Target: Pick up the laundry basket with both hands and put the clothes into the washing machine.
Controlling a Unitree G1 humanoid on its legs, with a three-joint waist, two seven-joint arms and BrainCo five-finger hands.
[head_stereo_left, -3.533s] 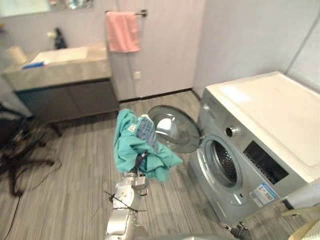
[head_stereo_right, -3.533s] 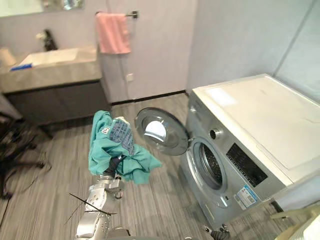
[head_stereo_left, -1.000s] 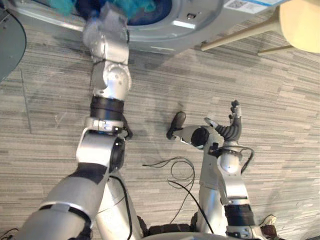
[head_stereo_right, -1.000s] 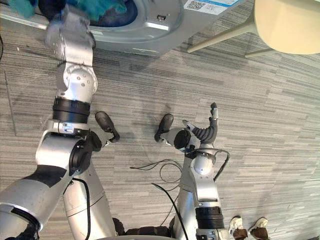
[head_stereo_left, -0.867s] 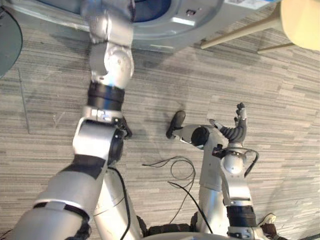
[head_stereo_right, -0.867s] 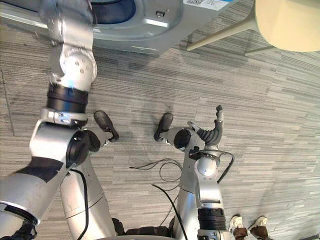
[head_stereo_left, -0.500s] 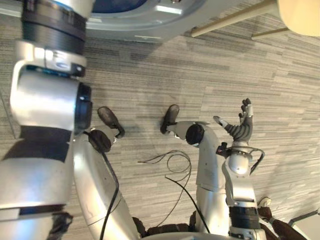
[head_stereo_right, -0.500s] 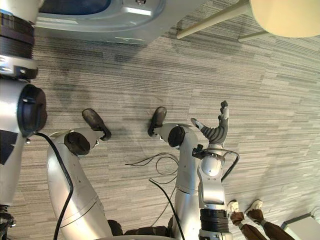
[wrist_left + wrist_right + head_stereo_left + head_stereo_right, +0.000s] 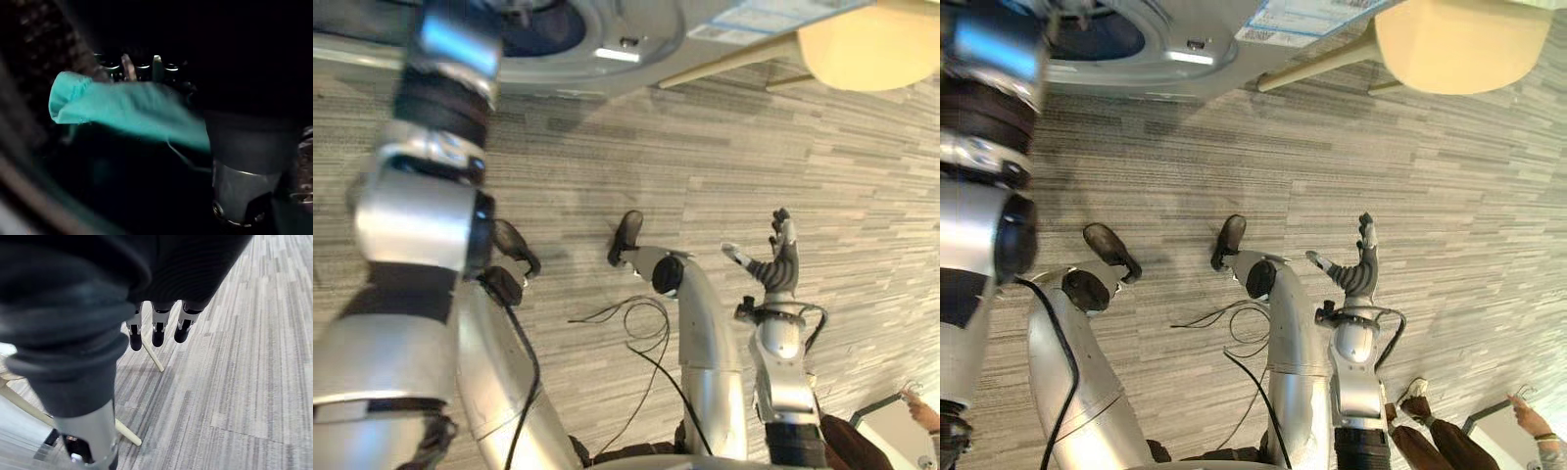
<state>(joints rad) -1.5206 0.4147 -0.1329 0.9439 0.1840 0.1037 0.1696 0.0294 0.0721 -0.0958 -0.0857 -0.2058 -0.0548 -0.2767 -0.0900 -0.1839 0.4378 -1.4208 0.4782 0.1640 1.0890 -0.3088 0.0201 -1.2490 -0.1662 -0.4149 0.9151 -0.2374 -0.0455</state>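
Reaching into the washer (image 9: 626,39) drum, the left robot hand (image 9: 244,147) sits beside a teal cloth (image 9: 122,110) stretched across the dark interior. Whether it grips the cloth cannot be told. The right robot hand (image 9: 775,264) is held up over the floor (image 9: 705,157), fingers straight and spread, holding nothing. A beige stool (image 9: 862,44) stands beside the washer.

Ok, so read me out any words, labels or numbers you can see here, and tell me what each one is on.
One label sticker on the front of the washing machine: printed lines, too blurred to read.
No other text: none on the stool, the floor or the teal cloth.
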